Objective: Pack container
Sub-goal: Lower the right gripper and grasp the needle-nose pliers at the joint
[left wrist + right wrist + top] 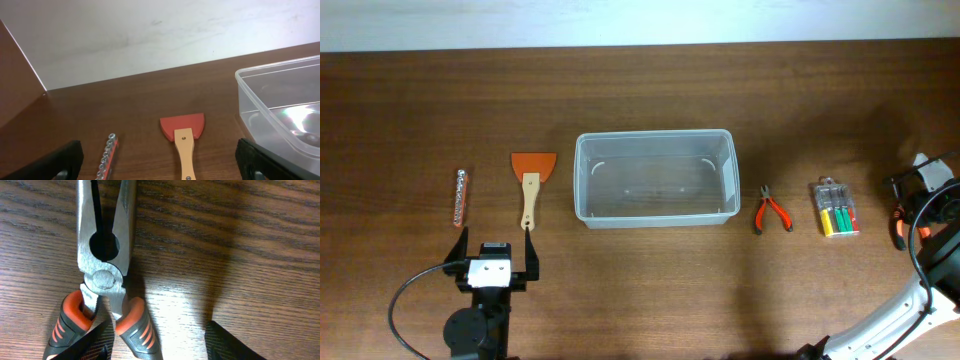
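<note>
The clear plastic container [655,136] stands empty mid-table; its corner shows in the left wrist view [260,102]. My left gripper [495,250] is open and empty at the front left, just short of a scraper [530,185] with an orange blade and a wooden handle. The scraper lies between the open fingers [160,167] in the left wrist view [184,142]. My right gripper [912,195] is at the far right edge. Its fingers [160,345] are open low over orange-handled pliers [105,240] lying on the wood, not gripped.
A strip of sockets [462,196] lies left of the scraper and shows in the left wrist view [107,157]. Red-handled pliers [772,212] and a clear case of screwdrivers [836,208] lie right of the container. A pale wall runs along the table's far edge.
</note>
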`<action>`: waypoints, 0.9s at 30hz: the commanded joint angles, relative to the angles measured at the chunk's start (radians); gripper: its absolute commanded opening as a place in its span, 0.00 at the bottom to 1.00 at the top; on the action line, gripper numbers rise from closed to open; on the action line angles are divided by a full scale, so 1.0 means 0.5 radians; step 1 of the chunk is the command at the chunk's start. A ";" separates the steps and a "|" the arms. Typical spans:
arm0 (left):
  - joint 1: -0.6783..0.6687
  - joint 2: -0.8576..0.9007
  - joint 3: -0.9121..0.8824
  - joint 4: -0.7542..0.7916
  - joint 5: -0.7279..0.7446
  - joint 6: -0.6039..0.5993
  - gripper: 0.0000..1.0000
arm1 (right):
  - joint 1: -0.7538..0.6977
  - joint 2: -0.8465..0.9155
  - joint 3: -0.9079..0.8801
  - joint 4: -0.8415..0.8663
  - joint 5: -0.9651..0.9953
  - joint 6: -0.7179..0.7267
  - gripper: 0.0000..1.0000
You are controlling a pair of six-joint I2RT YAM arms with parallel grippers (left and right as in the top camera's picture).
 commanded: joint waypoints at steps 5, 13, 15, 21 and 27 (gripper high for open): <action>0.011 -0.014 -0.014 0.000 -0.014 -0.018 0.99 | 0.017 0.077 -0.011 -0.007 -0.056 0.008 0.46; 0.011 -0.014 -0.014 -0.001 -0.014 -0.018 0.99 | 0.017 0.077 -0.011 -0.008 -0.053 0.008 0.33; 0.011 -0.014 -0.014 0.000 -0.014 -0.018 0.99 | 0.017 0.077 -0.011 -0.007 -0.053 0.008 0.33; 0.011 -0.014 -0.014 0.000 -0.014 -0.018 0.99 | 0.017 0.077 -0.011 -0.005 -0.054 0.008 0.26; 0.011 -0.014 -0.014 0.000 -0.014 -0.018 0.99 | 0.019 0.077 -0.011 0.005 -0.055 0.008 0.23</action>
